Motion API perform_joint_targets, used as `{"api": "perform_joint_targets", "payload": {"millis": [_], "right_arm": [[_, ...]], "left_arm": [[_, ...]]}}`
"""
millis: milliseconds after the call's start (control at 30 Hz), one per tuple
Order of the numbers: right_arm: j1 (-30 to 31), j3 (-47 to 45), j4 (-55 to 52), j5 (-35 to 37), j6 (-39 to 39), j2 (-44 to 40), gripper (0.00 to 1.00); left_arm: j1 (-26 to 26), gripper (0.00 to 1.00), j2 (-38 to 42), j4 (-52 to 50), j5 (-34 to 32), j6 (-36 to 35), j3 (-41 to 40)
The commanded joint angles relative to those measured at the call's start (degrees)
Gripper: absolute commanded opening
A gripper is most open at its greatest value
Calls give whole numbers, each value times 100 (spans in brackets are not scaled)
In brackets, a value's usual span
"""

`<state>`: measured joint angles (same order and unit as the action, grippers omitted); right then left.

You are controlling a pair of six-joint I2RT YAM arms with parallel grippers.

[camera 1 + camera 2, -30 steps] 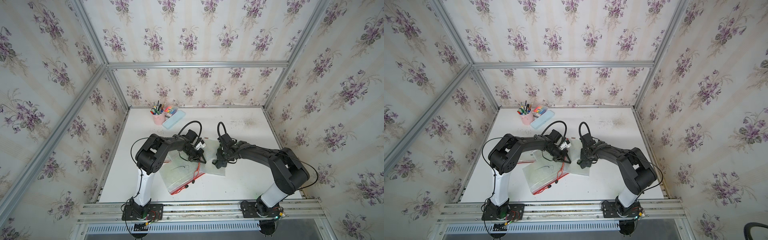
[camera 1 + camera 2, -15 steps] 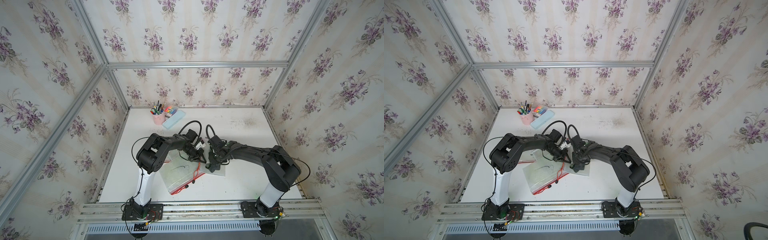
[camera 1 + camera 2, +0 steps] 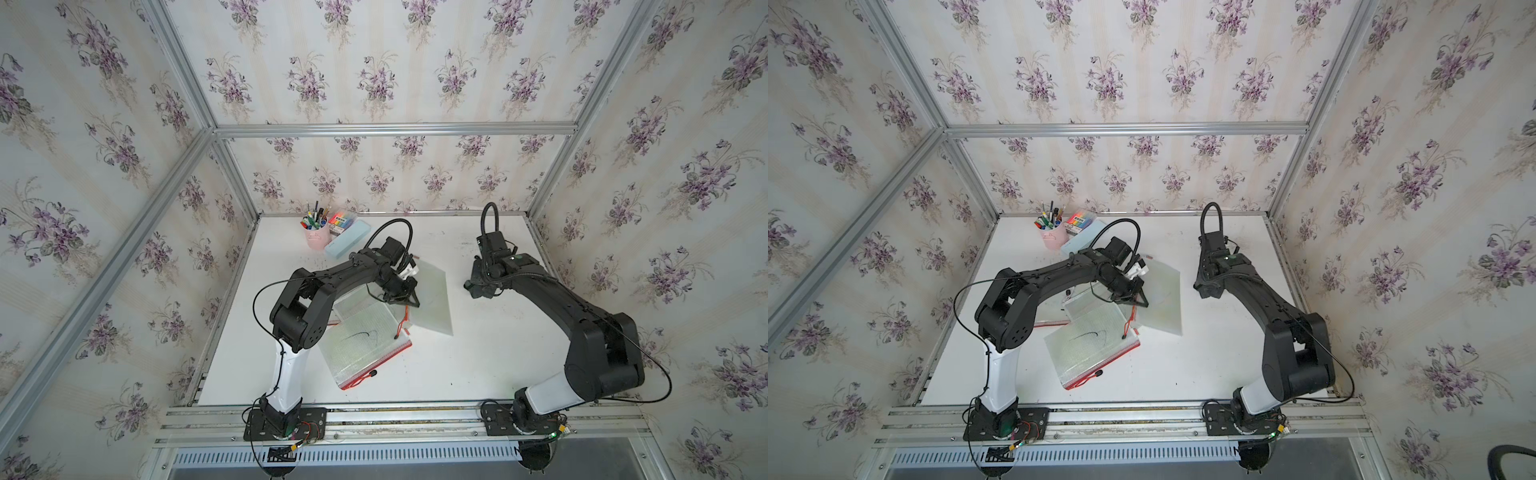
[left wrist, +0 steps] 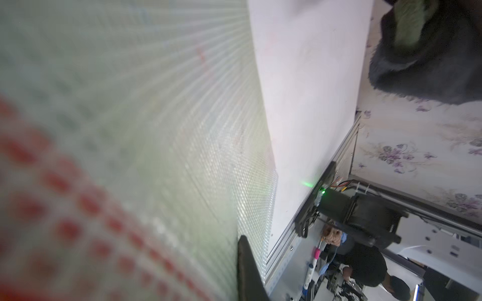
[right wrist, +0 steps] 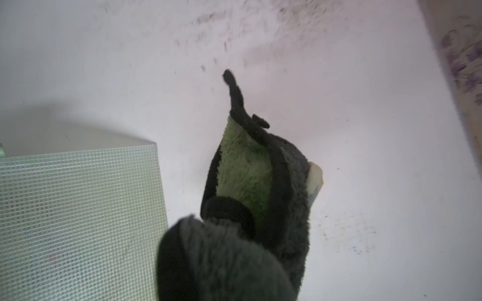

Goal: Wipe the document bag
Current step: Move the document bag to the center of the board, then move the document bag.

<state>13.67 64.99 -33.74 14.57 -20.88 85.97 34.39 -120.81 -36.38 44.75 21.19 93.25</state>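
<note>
The document bag (image 3: 434, 299), a pale green mesh sleeve, is held up at a tilt over mid-table in both top views (image 3: 1163, 299). My left gripper (image 3: 411, 302) is shut on its left edge. In the left wrist view the mesh (image 4: 156, 130) fills about the left half of the picture, beside one black finger (image 4: 249, 273). My right gripper (image 3: 478, 290) hangs over bare table to the right of the bag, apart from it. It is shut on a dark grey and green cloth (image 5: 242, 177) that hides its jaws. The bag's corner (image 5: 78, 221) shows beside the cloth.
A second mesh bag (image 3: 357, 353) with a red zip edge and a black scribble lies in front of the left gripper. Another bag (image 3: 1050, 323) sits partly under the left arm. A pink pen cup (image 3: 316, 237), a marker box (image 3: 343, 218) and a light-blue case (image 3: 347, 239) stand at the back left.
My right gripper has carried the cloth from the document bag off to the right, over the bare table. The left gripper has moved up and a little to the side.
</note>
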Motion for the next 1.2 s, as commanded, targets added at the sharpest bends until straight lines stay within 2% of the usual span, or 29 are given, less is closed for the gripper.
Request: {"api": "perform_joint_targets", "payload": {"millis": [0, 200, 367, 400, 467, 500, 600, 733, 800, 967, 1067, 1167], "right_arm": [[-238, 224, -354, 169, 383, -278, 10], [-435, 287, -569, 49, 612, -509, 10], [-442, 7, -546, -173, 654, -625, 10], [-443, -29, -538, -209, 665, -639, 10], [-436, -86, -545, -257, 680, -652, 10], [-440, -119, -526, -281, 689, -674, 10], [-442, -149, -463, -363, 726, -705, 10], [-430, -148, -331, -626, 744, -640, 10], [-419, -182, -229, -749, 727, -567, 10], [-145, -131, -121, -749, 745, -313, 10], [300, -117, 50, -992, 624, -146, 10], [1134, -68, 108, -1032, 417, 183, 10]], "left_arm": [[149, 0, -520, -9, -74, 664, 721], [538, 0, -2031, 553, -139, 1764, 2533], [850, 0, -3153, 372, -235, 2055, 4275], [898, 8, -3350, 183, -262, 2046, 4613], [929, 42, -3476, -179, -378, 1921, 4911], [929, 63, -3372, -369, -552, 1737, 4845], [908, 99, -2774, -1081, -1344, 946, 4335], [774, 100, -1710, -1812, -2194, 142, 3306], [707, 100, -1132, -1857, -2391, -190, 2641], [387, 100, 170, -2187, -3062, -680, 1160], [-63, 100, 932, -2096, -3045, -940, -9], [-502, 98, 1495, -2143, -3094, -1281, -853]]}}
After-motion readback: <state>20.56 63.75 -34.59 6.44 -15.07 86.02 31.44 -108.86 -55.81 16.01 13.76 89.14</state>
